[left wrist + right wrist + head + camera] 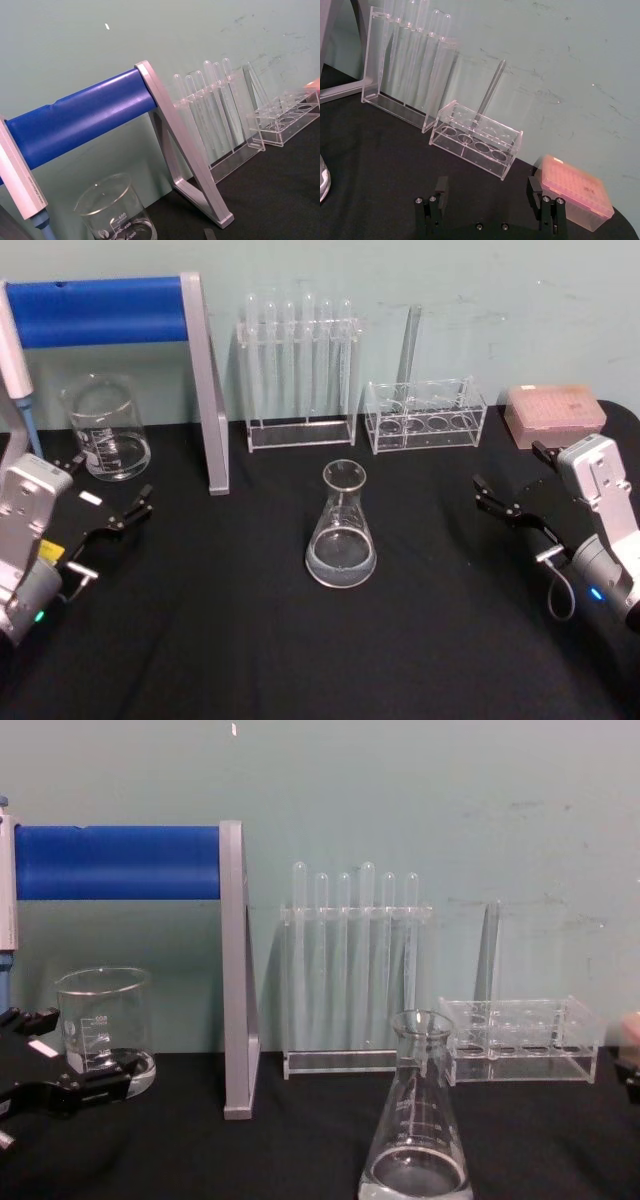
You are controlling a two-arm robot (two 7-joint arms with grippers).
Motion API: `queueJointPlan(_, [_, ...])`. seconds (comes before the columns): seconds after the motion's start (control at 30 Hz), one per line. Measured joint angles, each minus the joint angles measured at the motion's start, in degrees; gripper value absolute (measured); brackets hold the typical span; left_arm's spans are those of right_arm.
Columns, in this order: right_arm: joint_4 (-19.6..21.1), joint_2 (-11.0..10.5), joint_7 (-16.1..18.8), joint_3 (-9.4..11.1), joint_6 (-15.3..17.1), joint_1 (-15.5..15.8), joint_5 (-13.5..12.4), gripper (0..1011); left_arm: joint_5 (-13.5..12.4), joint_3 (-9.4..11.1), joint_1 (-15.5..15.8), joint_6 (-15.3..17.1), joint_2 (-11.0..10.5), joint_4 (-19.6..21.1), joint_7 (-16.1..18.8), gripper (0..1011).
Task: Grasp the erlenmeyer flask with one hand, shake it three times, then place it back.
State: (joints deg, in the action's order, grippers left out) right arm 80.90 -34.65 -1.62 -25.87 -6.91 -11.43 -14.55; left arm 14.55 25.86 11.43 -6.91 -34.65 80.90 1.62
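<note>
The erlenmeyer flask (341,530) stands upright in the middle of the black table, with a little clear liquid in its wide base; the chest view shows the flask (417,1130) close in front. My left gripper (108,485) hovers open at the left, near the beaker and well apart from the flask, and appears as the left gripper (62,1058) at the chest view's left edge. My right gripper (510,468) is open at the right, about as far from the flask. The right wrist view shows the right gripper (487,187) with nothing between its fingers.
A glass beaker (107,428) stands at the back left beside a blue-barred metal frame (205,390). Along the back wall are a tall test tube rack (298,370), a low clear rack (425,415) and a pink tip box (553,412).
</note>
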Motion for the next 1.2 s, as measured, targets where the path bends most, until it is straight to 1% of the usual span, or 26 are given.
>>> queueJointPlan(1.2, [0.0,0.0,0.0,0.0,0.0,0.0,0.0,1000,-0.01,0.0,0.0,0.0,0.0,0.0,0.0,1001])
